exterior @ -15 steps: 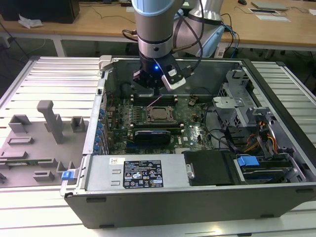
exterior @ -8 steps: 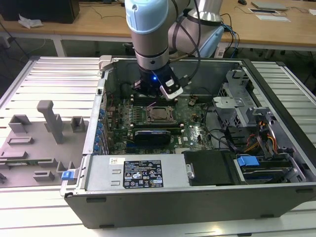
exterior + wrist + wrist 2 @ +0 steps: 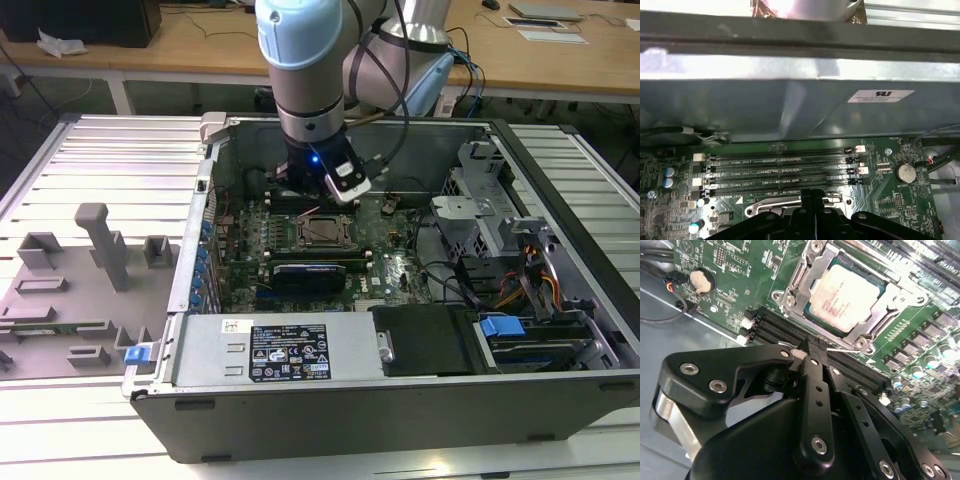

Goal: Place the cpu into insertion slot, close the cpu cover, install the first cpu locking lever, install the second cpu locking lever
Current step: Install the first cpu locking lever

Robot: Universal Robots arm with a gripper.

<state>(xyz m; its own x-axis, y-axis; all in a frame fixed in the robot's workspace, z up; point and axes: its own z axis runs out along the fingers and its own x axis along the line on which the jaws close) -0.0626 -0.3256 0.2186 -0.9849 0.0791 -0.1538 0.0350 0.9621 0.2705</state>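
In the second wrist view we are seeing the claw (image 3: 807, 346) clenched. Its black fingers (image 3: 812, 390) are pressing tip to tip with nothing between them that we can make out, over the memory slots (image 3: 771, 320) beside the socket (image 3: 788, 300). The cpu (image 3: 847, 295) is sitting in that socket, pale metal top up. The cpu cover (image 3: 805, 277) is lying flat around it, its frame resting over the chip's edges. A thin bright wire rod (image 3: 837, 348) is running just beside the fingertips; we cannot tell whether it is touching them.

The first wrist view is giving us the far side instead. A grey case wall (image 3: 765, 110) is carrying a white label (image 3: 880, 95), and the memory slots are lying in parallel below it, with a coin cell (image 3: 905, 172) near their end.

The exterior view is showing us the whole setting. A computer case (image 3: 400, 415) is lying open on the slatted bench (image 3: 90, 150), and the arm (image 3: 305, 70) is reaching down into it from the upper middle of the frame. Inside the case, the green motherboard (image 3: 240, 275) is holding the cpu near the frame's middle. A power supply (image 3: 200, 350) is lying along the lower edge. A drive cage (image 3: 480, 175) and coloured cables (image 3: 520, 280) are filling the exterior view's right. Grey fixtures (image 3: 105, 245) are standing on the bench at the exterior view's left.
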